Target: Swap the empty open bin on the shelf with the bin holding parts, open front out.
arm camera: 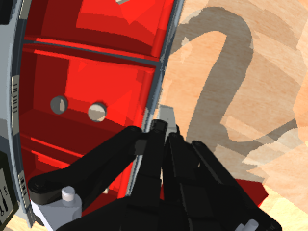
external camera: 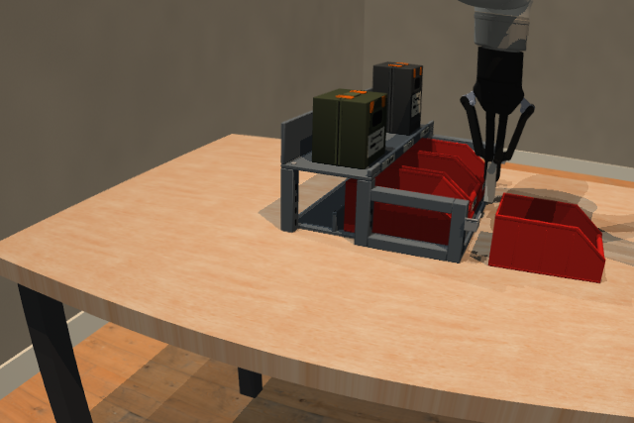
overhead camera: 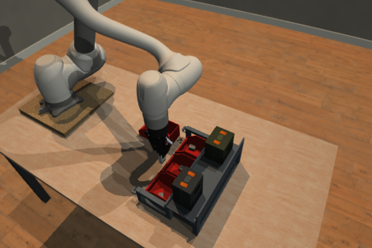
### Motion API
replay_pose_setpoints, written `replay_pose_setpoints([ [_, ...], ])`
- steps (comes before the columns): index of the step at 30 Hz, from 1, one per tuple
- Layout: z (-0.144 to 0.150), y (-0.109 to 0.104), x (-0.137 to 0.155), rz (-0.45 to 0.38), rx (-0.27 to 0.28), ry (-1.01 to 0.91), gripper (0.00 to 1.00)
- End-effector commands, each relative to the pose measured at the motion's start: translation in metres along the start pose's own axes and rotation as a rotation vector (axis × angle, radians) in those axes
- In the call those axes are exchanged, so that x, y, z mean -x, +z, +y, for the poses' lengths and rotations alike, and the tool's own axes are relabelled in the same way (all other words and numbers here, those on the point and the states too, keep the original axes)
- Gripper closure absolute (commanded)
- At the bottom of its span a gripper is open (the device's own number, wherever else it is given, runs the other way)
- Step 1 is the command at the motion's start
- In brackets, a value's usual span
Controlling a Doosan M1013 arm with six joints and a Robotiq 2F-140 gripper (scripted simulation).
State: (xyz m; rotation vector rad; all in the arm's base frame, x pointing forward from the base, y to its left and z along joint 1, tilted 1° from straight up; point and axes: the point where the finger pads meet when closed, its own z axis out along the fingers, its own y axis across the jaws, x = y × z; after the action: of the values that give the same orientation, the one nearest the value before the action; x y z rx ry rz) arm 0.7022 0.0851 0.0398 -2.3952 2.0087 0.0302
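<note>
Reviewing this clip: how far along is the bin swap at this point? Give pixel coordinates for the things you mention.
Looks done: a red bin [overhead camera: 173,132] [external camera: 547,249] stands upright on the table, and three bins with parts fill the shelf's [overhead camera: 196,227] [external camera: 364,213] lower row. In hand: the gripper [overhead camera: 162,158] [external camera: 490,193] [arm camera: 164,116], shut and empty, is at the middle bin's [overhead camera: 183,162] [arm camera: 82,96] front, probably pushing it in. Left: perhaps a final seating check.

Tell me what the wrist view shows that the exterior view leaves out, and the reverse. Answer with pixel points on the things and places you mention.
Only the wrist view: two small round parts [arm camera: 59,105] [arm camera: 97,112] on the floor of the middle shelf bin [arm camera: 43,72].

Only the exterior view: most of the dark gray case [external camera: 404,101], the nearer table leg [external camera: 53,352] and the outer side wall of the red bin on the table [external camera: 545,252].

Both: the shut pincer [external camera: 492,172] [arm camera: 164,116] just outside the shelf's front, red bins in the shelf, and part of the red bin on the table.
</note>
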Motion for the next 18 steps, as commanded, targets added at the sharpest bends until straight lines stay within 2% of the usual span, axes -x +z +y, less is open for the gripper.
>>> replay_pose_setpoints([
  [1, 0.003, -0.003, 0.0, 0.0, 0.0, 0.0, 0.9],
  [14, 0.005, -0.009, 0.0, 0.0, 0.0, 0.0, 0.9],
  [18, 0.005, -0.031, 0.0, 0.0, 0.0, 0.0, 0.9],
])
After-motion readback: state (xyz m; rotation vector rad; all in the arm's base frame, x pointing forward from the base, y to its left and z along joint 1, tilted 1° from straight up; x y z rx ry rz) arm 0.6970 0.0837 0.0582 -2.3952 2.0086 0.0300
